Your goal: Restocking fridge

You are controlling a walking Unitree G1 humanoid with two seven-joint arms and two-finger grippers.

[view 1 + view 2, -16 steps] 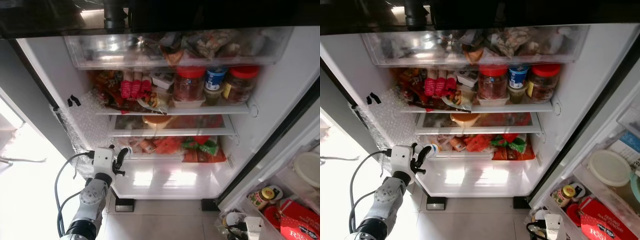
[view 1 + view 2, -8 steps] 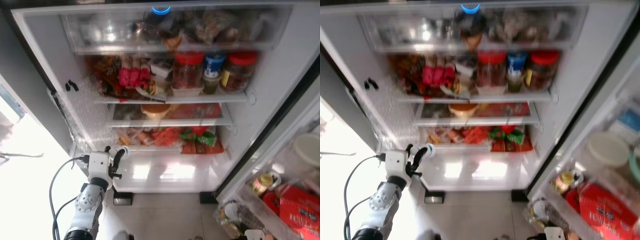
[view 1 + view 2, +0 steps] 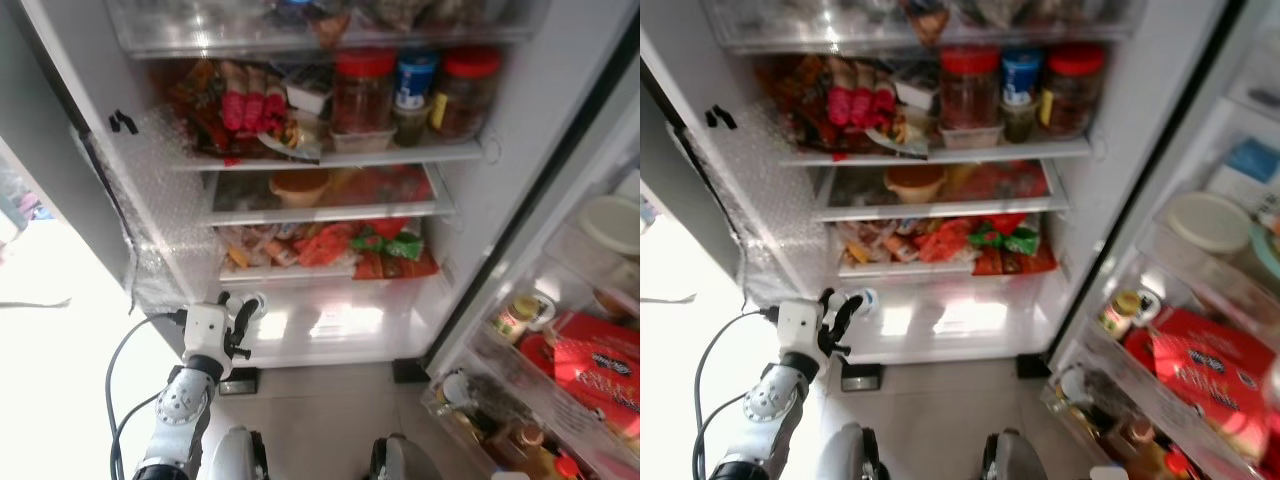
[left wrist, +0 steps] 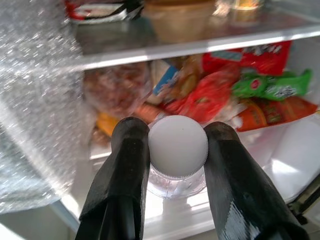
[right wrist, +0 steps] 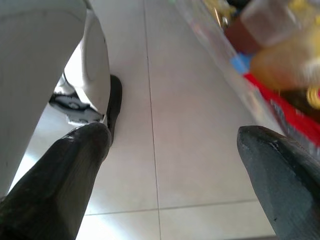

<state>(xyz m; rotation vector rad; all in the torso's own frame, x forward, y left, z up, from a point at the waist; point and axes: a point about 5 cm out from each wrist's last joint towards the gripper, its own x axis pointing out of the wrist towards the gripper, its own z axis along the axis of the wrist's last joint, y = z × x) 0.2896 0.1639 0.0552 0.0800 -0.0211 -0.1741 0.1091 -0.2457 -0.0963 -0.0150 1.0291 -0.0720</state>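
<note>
The fridge stands open before me, its glass shelves (image 3: 330,160) packed with food. My left gripper (image 3: 245,312) is low at the left, in front of the bottom compartment (image 3: 330,325), and is shut on a small clear bottle with a white cap (image 4: 178,147). In the left wrist view the two black fingers (image 4: 127,165) press on either side of the cap, pointing at the lower shelf of snack packets (image 4: 220,90). My right gripper (image 5: 172,134) hangs open over the tiled floor (image 5: 190,165), holding nothing.
Red-lidded jars (image 3: 362,88) and a blue-lidded tub (image 3: 412,78) fill the upper shelf; a bowl (image 3: 298,185) sits below. Bubble wrap (image 3: 160,220) covers the left wall. The open door's bins (image 3: 590,360) at right hold bottles and a red box. My feet (image 3: 240,455) stand close.
The fridge has shifted up in view, so the camera moved. The left gripper still holds the bottle, now lower down, before the bottom compartment.
</note>
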